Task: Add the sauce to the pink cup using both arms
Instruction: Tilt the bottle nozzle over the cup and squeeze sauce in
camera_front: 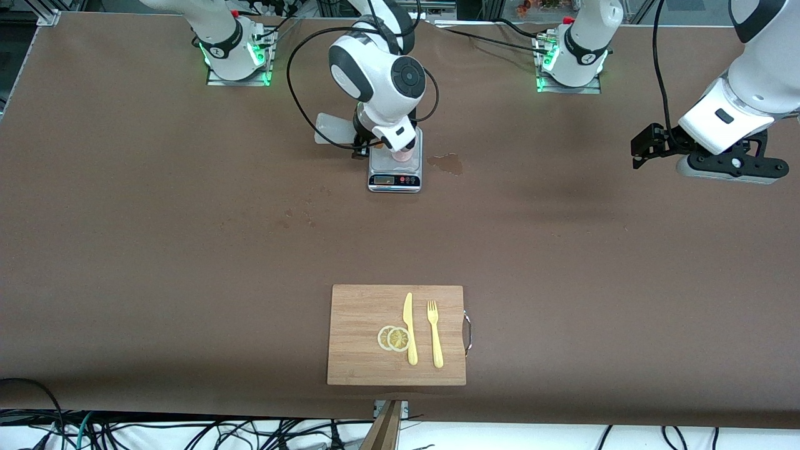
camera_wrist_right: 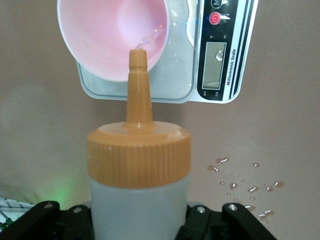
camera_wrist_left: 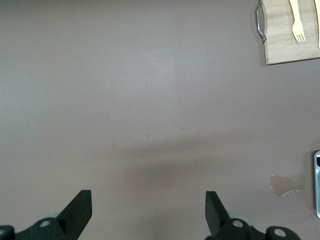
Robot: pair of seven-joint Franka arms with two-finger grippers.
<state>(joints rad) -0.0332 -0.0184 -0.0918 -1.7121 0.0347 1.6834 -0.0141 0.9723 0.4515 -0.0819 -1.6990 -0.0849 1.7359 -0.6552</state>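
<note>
The pink cup (camera_front: pixel 404 155) stands on a small digital scale (camera_front: pixel 395 180) near the robots' bases. In the right wrist view the pink cup (camera_wrist_right: pixel 100 35) shows its lighter inside. My right gripper (camera_front: pixel 365 142) is shut on the sauce (camera_front: pixel 331 130), a translucent bottle tipped on its side. Its orange nozzle (camera_wrist_right: pixel 138 75) points over the cup's rim, and a thin clear stream runs from the tip into the cup. The right gripper (camera_wrist_right: pixel 139 221) clamps the bottle's body (camera_wrist_right: pixel 140 205). My left gripper (camera_front: pixel 731 170) waits open and empty above bare table at the left arm's end; it also shows in the left wrist view (camera_wrist_left: pixel 148 212).
A wooden cutting board (camera_front: pixel 359 350) with two lemon slices (camera_front: pixel 394 338), a yellow knife (camera_front: pixel 409 328) and a yellow fork (camera_front: pixel 435 334) lies near the front camera. A small puddle (camera_front: pixel 451 164) lies beside the scale. Droplets (camera_wrist_right: pixel 240 187) dot the table.
</note>
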